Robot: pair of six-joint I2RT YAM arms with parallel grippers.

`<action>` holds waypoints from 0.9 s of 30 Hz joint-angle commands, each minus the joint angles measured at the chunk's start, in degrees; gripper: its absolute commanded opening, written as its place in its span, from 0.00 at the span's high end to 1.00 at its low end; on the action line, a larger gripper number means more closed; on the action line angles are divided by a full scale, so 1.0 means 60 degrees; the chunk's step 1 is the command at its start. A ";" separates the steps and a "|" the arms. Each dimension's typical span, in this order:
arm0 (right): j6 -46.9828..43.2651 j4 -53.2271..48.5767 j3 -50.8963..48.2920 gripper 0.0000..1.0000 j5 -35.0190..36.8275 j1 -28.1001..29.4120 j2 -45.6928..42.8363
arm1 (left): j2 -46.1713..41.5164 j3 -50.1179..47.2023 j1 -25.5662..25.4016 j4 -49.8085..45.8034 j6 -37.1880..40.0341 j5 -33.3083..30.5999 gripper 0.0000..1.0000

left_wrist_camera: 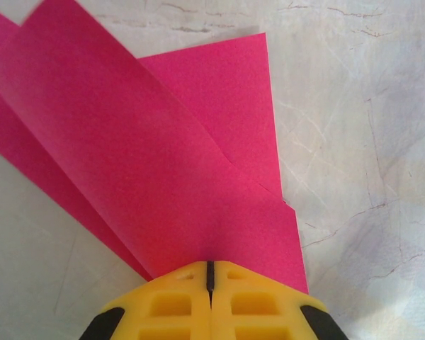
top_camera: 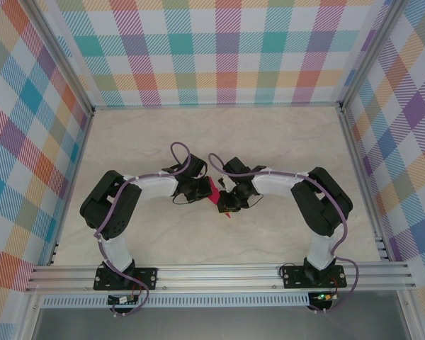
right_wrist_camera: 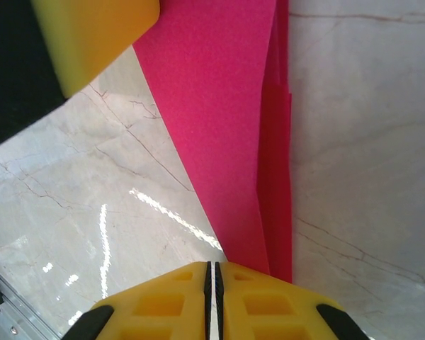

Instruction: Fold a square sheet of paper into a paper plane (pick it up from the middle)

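The square sheet of paper point(top_camera: 214, 191) is magenta-pink and folded into overlapping layers. It fans out from my left gripper point(left_wrist_camera: 210, 265), whose yellow jaws are shut on the sheet of paper point(left_wrist_camera: 163, 156) at a creased edge. In the top view my left gripper point(top_camera: 204, 191) and right gripper point(top_camera: 225, 200) meet at mid-table with the paper between them. My right gripper point(right_wrist_camera: 212, 265) is slightly open, with a narrow gap between its pads. The sheet of paper point(right_wrist_camera: 219, 127) runs past under its right finger, not between the pads. A left finger point(right_wrist_camera: 92, 35) shows at upper left. A finished paper plane is out of view.
The marble-patterned table point(top_camera: 163, 142) is walled on three sides by checkered panels point(top_camera: 212, 49). An aluminium rail point(top_camera: 219, 273) carrying both arm bases runs along the near edge. Bare tabletop lies behind and beside the grippers.
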 commanded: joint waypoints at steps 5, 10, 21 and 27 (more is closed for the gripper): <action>-0.0247 -0.0447 -0.0260 0.87 0.0182 -0.0134 0.0085 | 0.0827 -0.0227 -0.0047 -0.1040 0.0220 -0.1069 0.95; -0.0324 -0.0492 -0.0424 0.88 0.0167 -0.0224 0.0013 | 0.0851 -0.0198 -0.0047 -0.1085 0.0224 -0.1123 0.96; -0.0473 -0.0318 -0.1153 0.89 -0.0356 -0.0586 -0.0365 | 0.0969 -0.0075 -0.0047 -0.1453 0.0262 -0.1313 0.96; -0.0589 -0.0411 -0.1592 0.90 -0.0521 -0.0665 -0.0574 | 0.1060 -0.0028 -0.0047 -0.1457 0.0272 -0.1323 0.96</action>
